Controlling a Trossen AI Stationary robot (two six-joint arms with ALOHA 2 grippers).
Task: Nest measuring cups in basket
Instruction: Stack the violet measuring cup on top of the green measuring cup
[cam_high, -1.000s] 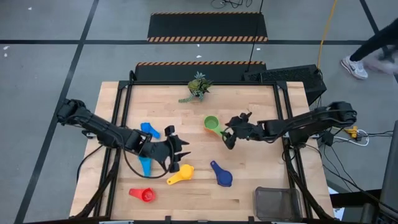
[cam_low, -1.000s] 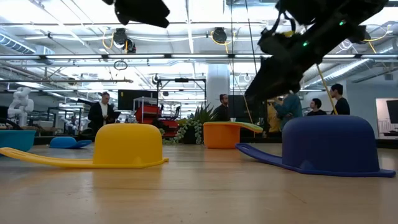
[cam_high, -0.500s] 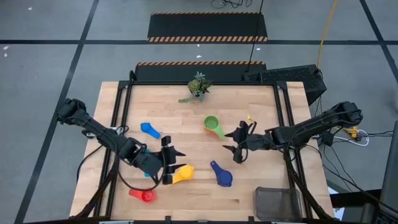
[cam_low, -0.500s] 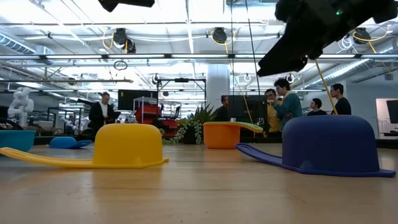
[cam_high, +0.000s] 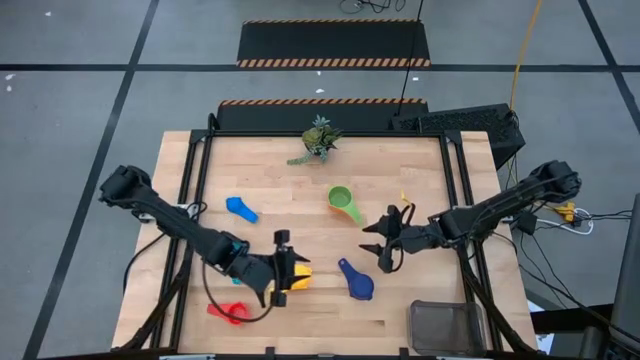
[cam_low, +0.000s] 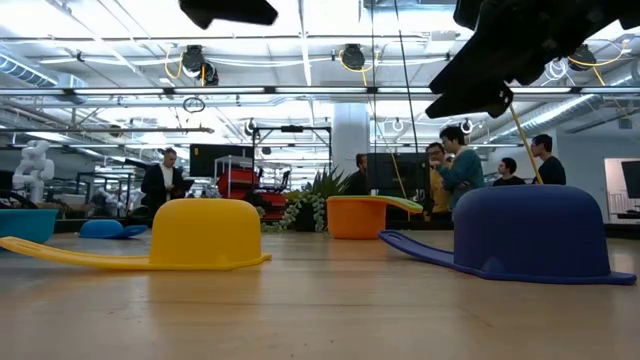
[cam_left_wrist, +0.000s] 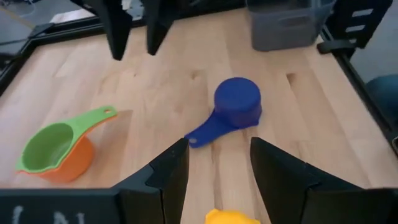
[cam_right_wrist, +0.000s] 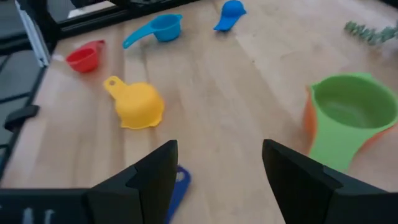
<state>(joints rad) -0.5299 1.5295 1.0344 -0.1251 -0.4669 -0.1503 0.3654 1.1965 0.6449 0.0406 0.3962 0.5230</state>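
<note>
Several measuring cups lie on the wooden table. The yellow cup (cam_high: 299, 278) (cam_low: 205, 235) and the dark blue cup (cam_high: 356, 281) (cam_left_wrist: 237, 106) stand upside down on their rims. The green cup sits inside the orange one (cam_high: 343, 203) (cam_right_wrist: 344, 115). A blue cup (cam_high: 240, 209), a red cup (cam_high: 232, 313) and a light blue cup (cam_right_wrist: 155, 29) lie toward the left. My left gripper (cam_high: 290, 272) (cam_left_wrist: 217, 168) hovers open above the yellow cup. My right gripper (cam_high: 383, 246) (cam_right_wrist: 217, 171) hangs open just beyond the dark blue cup's handle (cam_right_wrist: 177, 186). The basket (cam_high: 447, 326) stands at the near right corner.
A small green plant sprig (cam_high: 317, 140) lies near the far edge. Bare wood shows between the green cup and the dark blue cup. In the low view, people stand in the room behind the table.
My left gripper has moved toward the near edge and slightly right, ending over the yellow cup. My right gripper has moved toward the near edge, closer to the dark blue cup. The cups have stayed in place.
</note>
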